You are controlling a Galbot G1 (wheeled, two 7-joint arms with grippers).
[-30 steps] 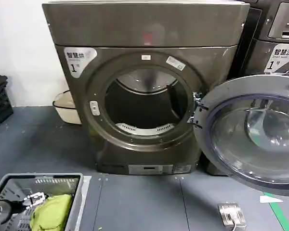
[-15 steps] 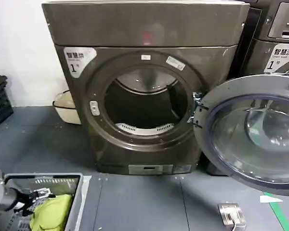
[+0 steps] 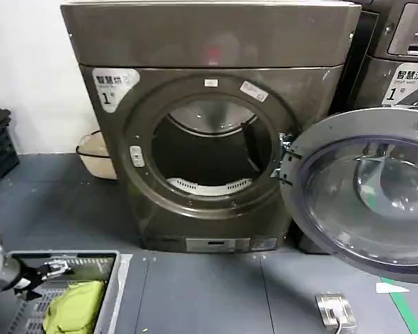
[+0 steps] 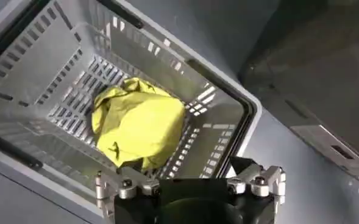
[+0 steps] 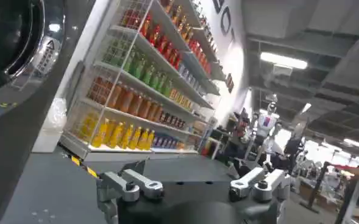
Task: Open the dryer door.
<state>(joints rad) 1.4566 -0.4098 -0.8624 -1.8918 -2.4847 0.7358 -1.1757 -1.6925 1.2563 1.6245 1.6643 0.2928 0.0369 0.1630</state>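
- The dryer door stands swung fully open to the right of its machine, hinged at the right edge of the round opening. Its grey inner face and clear bowl-shaped window face out toward me.
- The dryer is bronze-grey and stands on the grey floor. Its drum opening is uncovered, and the metal drum interior is visible inside.
- My left gripper hangs low at the left of the head view, above the far left part of a grey laundry basket. It is well apart from the door.
- In the left wrist view my left gripper shows its fingers spread apart with nothing between them. The slotted basket lies below with a crumpled yellow-green cloth resting on its bottom.
- The same cloth shows in the head view, lying inside the basket just beside my left gripper but not touching it.
- In the right wrist view my right gripper has its fingers spread apart and holds nothing. Shelves of coloured bottles stand in the room beyond it.
- A neighbouring machine with a white-blue label stands behind the open door, at the right.
- A cream-coloured basin sits on the floor to the left of the dryer, against the white wall.
- A small metal plate lies on the floor below the open door.
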